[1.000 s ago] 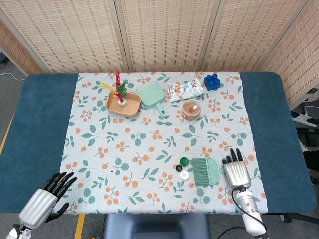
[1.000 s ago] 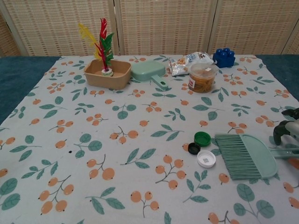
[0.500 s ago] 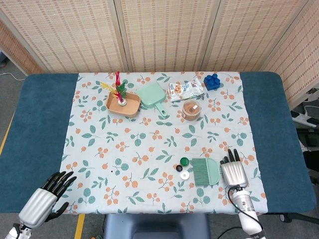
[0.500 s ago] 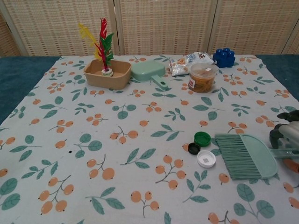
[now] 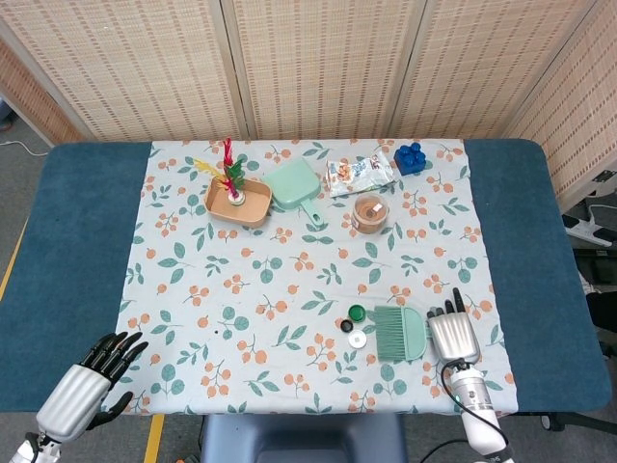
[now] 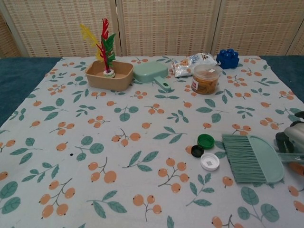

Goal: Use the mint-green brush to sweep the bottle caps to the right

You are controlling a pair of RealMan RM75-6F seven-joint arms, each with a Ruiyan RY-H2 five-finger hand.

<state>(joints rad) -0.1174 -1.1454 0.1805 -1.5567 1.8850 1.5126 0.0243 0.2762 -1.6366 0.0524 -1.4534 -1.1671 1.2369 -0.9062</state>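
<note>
The mint-green brush [image 5: 399, 333] [image 6: 253, 158] lies flat near the cloth's front right, bristles pointing left. Just left of the bristles sit three bottle caps: a green one [image 5: 357, 313] [image 6: 205, 141], a black one [image 5: 346, 326] [image 6: 197, 151] and a white one [image 5: 358, 339] [image 6: 209, 162]. My right hand [image 5: 453, 333] [image 6: 290, 141] covers the brush's handle at the right, fingers pointing away from me; whether it grips the handle is hidden. My left hand [image 5: 92, 383] hangs at the table's front left with its fingers spread, holding nothing.
At the back of the cloth stand a tan tray [image 5: 238, 202] holding a feathered shuttlecock [image 5: 231, 171], a mint-green dustpan [image 5: 295, 185], a snack packet [image 5: 358, 174], a jar [image 5: 369, 213] and a blue block [image 5: 411, 157]. Blue table [image 5: 540, 251] borders the cloth.
My right hand has shifted slightly to the left and settled over the brush handle. The brush has turned a little. The caps and my left hand have not moved.
</note>
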